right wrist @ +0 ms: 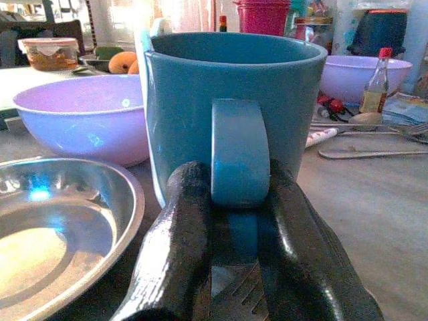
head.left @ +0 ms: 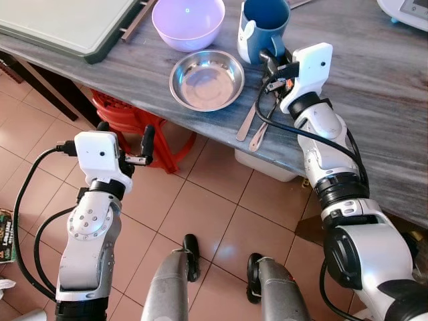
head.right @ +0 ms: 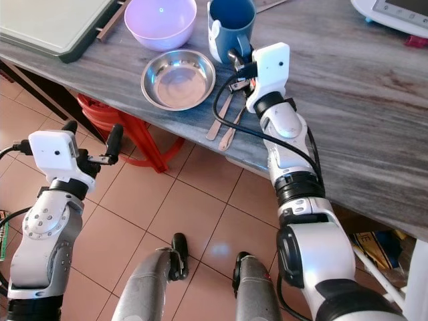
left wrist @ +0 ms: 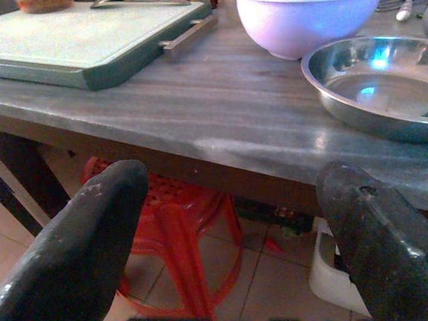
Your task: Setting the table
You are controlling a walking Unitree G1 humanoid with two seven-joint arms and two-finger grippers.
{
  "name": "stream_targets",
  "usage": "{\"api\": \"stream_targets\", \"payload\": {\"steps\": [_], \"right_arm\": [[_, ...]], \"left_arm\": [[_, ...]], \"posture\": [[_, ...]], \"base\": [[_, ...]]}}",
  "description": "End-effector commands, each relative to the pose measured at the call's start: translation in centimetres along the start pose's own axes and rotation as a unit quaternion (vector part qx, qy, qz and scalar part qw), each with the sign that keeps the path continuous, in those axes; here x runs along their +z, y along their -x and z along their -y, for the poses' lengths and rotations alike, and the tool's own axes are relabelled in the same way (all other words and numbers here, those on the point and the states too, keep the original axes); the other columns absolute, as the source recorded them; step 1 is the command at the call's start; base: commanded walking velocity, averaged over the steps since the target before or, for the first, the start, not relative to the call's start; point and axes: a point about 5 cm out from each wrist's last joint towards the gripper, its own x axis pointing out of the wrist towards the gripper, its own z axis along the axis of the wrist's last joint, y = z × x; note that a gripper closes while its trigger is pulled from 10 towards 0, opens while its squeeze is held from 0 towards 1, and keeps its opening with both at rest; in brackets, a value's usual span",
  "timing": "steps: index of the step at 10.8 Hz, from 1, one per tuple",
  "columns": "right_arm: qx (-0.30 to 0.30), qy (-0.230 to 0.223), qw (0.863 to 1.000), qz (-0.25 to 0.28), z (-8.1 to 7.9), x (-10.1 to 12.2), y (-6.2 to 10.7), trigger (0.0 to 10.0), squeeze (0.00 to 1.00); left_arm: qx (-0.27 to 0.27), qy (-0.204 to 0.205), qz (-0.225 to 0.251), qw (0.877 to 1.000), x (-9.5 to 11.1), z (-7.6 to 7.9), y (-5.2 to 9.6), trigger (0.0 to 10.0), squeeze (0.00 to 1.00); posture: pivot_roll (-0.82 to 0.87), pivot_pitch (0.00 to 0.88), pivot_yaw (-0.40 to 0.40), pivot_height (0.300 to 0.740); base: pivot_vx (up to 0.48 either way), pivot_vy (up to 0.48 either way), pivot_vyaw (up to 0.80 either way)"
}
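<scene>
At the top centre of the left eye view, the blue mug on the grey surface is pinched by its handle in the right claw, so a lift is judged next, while the left claw is held wide below the edge.

The two eye views look steeply down from the head onto the counter edge, the tiled floor and the robot's own arms and legs. Both take in the same scene, slightly offset: steel dish, purple bowl and blue mug.

The left wrist view sits low, just off the counter's edge, facing level across its top between the left claw fingers; it shares the dish and bowl with the eye views.

The right wrist view sits very near the mug's handle, looking level over the counter past the right claw.
</scene>
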Motion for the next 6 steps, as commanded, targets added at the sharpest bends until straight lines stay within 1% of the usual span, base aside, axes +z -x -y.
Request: {"api": "stream_targets", "payload": {"steps": [1, 3, 6], "right_arm": [[0.017, 0.001, 1.0, 0.02, -0.7, 0.66, -0.56, 10.0, 0.0], [0.022, 0.002, 1.0, 0.018, -1.02, 0.51, -0.74, 10.0, 0.0], [0.013, 0.001, 1.0, 0.005, -0.79, -0.1, -0.62, 10.0, 0.0]], "left_arm": [[0.001, -0.004, -0.007, 1.0, -0.11, -0.33, 0.55, 10.0, 0.0], [-0.001, -0.003, -0.009, 1.0, -0.12, -0.24, 0.59, 10.0, 0.0], [-0.002, -0.001, -0.01, 1.0, -0.07, -0.17, 0.62, 10.0, 0.0]], "posture": [[0.07, 0.377, 0.08, 0.74], [0.07, 0.38, 0.079, 0.74], [0.07, 0.38, 0.077, 0.74]], "base": [[0.0, 0.0, 0.0], [0.0, 0.0, 0.0], [0.0, 0.0, 0.0]]}}
